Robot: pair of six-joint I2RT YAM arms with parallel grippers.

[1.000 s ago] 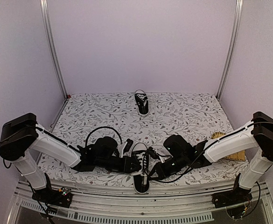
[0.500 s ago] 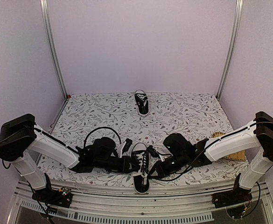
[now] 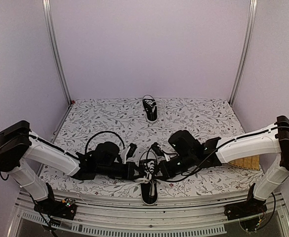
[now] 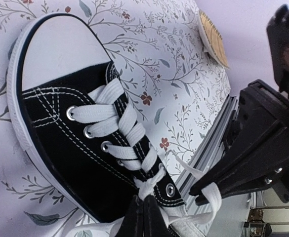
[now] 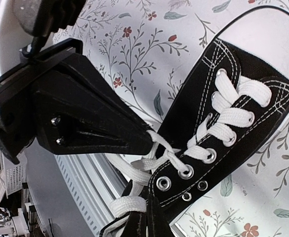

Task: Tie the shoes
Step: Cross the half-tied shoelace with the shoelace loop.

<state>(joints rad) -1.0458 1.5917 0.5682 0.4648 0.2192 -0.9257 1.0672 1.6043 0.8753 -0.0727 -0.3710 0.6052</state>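
Black shoe (image 4: 60, 133) with white toe cap, laces (image 4: 115, 123) loose at top, ends pinched by left gripper (image 4: 143, 217) and right gripper (image 5: 145, 222).

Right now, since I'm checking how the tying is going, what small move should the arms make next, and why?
Probably draw the left gripper and right gripper apart, sideways from the near shoe, to cinch the crossing. Each looks pinched shut on the white laces by the top eyelets, where the strands cross but hang slack.
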